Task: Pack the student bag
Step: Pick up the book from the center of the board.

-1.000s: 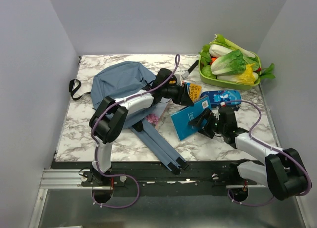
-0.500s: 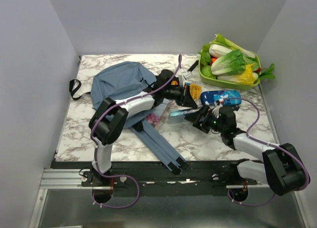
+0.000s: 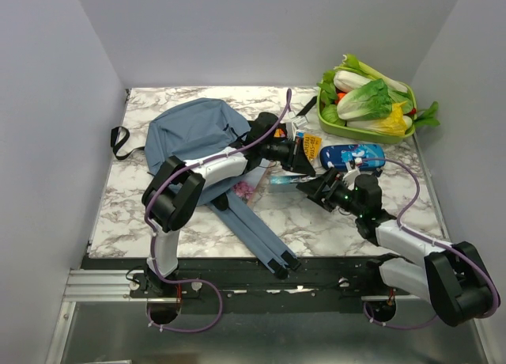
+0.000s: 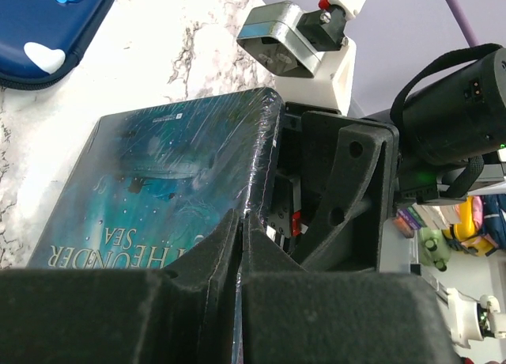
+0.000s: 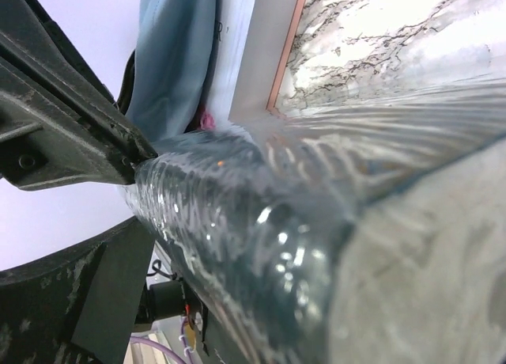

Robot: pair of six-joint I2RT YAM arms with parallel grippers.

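The student bag [image 3: 186, 134] lay on the back-left part of the bench [image 3: 118, 206], its shoulder straps [image 3: 257, 233] trailing toward the near edge; just beside its right side, a shrink-wrapped teal book [image 4: 174, 166] was held between the two arms; the left end effector [image 4: 241, 233] was nearly closed, pinching one edge of the book; the right end effector [image 3: 311, 187] had its jaws spread wide across the same edge, both fingers against the wrap; a blue pencil case [image 3: 353, 154] lay nearby.
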